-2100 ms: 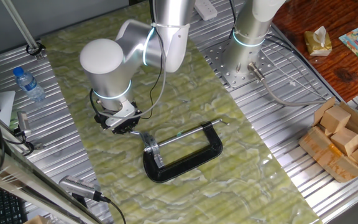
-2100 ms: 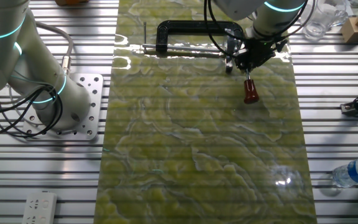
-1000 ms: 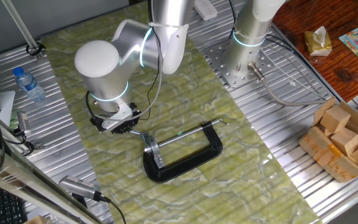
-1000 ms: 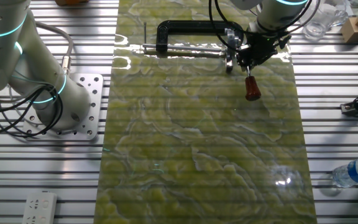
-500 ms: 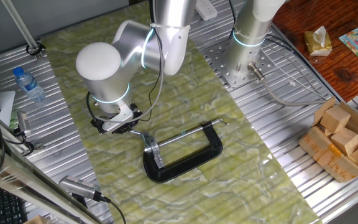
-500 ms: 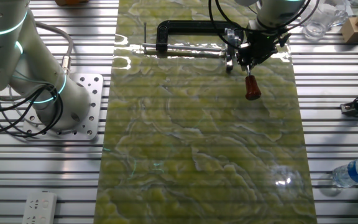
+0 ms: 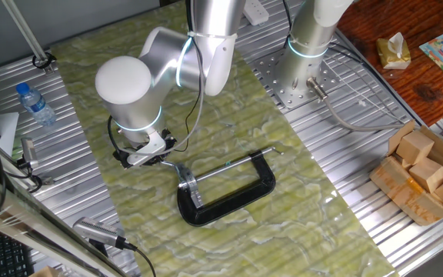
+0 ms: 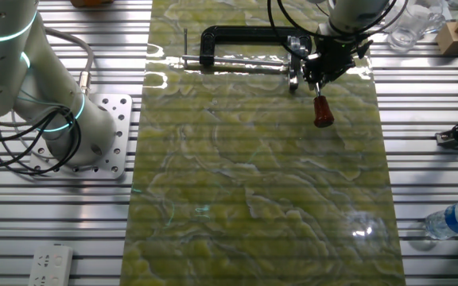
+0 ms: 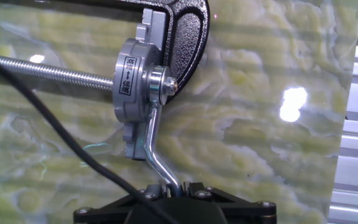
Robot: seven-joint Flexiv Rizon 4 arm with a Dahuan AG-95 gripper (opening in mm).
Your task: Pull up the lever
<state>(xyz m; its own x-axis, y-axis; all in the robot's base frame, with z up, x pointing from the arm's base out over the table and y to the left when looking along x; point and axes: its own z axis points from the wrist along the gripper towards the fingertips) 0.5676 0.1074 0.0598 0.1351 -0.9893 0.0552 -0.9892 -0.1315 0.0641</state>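
Green marbled matting (image 8: 253, 175) covers the middle of a ribbed metal table (image 8: 54, 238), and on it lies a black C-shaped clamp (image 7: 229, 201) with a long threaded screw rod (image 9: 48, 73) running across its opening. At one end of the clamp sits a round silver bracket (image 9: 133, 81), and from it the lever (image 9: 153, 146) comes away as a thin bent silver rod that curves toward the gripper (image 8: 318, 78).

In the hand view the rod runs from the bracket straight into the black body of the hand at the bottom edge of the picture, where it disappears; the fingers themselves cannot be made out there. In the other fixed view the gripper sits over the rod just past the bracket, and the lever's red-brown knob (image 8: 321, 111) sticks out beyond the fingers on the side away from the clamp, hanging a little above the mat. The fingers look drawn in around the rod between bracket and knob, though none of the views shows the contact plainly, so whether they actually pinch it cannot be told.

Well away from the fingers, a water bottle (image 7: 34, 104) stands on the table's ribbed edge, and wooden blocks (image 7: 425, 165) sit in a cardboard box on the far side.
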